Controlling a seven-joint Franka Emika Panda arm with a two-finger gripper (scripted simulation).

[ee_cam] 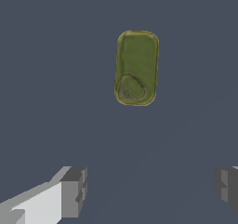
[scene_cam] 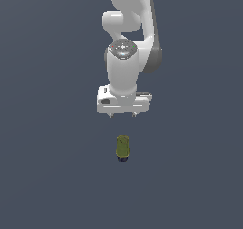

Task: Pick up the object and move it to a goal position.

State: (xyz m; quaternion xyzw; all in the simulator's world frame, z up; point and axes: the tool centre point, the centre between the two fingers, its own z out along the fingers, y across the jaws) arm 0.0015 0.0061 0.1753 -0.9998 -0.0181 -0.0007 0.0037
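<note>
Looking at your exterior view, the biggest thing is the white arm [scene_cam: 128,42], coming down from the top of the frame with its wrist pointed straight at the worktop [scene_cam: 47,176], which is just flat dark slate-grey all round. Your gripper [scene_cam: 122,114] sits at the bottom of the arm, hanging in the air above the surface and not touching anything. Jaws are spread wide with nothing between them; in the wrist view you can see one grey fingertip [ee_cam: 73,191] and the other one way off at the opposite edge, bare worktop in the gap. Then the little guy: the object [scene_cam: 123,147] stands upright on the worktop, below the gripper and clear of it. It's olive-green with a dark base. From the wrist cam it [ee_cam: 136,68] reads as a rounded green oblong, off ahead of the fingertips rather than between them.
</note>
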